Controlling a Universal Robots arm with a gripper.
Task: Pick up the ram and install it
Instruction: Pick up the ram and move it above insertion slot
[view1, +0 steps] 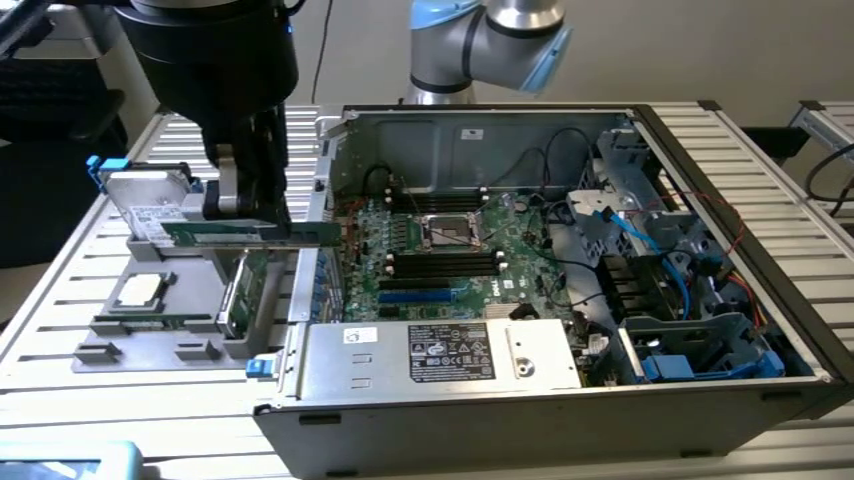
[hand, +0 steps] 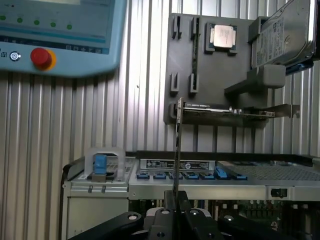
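Note:
The ram (view1: 254, 234) is a thin green stick held level in the air, above the grey fixture and just outside the open case's wall on the exterior view's left. My gripper (view1: 248, 218) is shut on it from above. In the wrist view the ram (hand: 177, 150) shows edge-on as a thin line rising from between the black fingers (hand: 165, 216) of my gripper (hand: 176, 202). The motherboard (view1: 514, 225) lies flat inside the open case, with its black slots (view1: 441, 263) near the middle.
A grey fixture (view1: 174, 305) on the slatted table holds a silver processor chip (view1: 140, 290), a hard drive (view1: 140, 197) and a taller green card (view1: 240, 292). The computer case (view1: 534, 400) has a power supply (view1: 441, 352) at the front. A teach pendant (hand: 55, 35) lies nearby.

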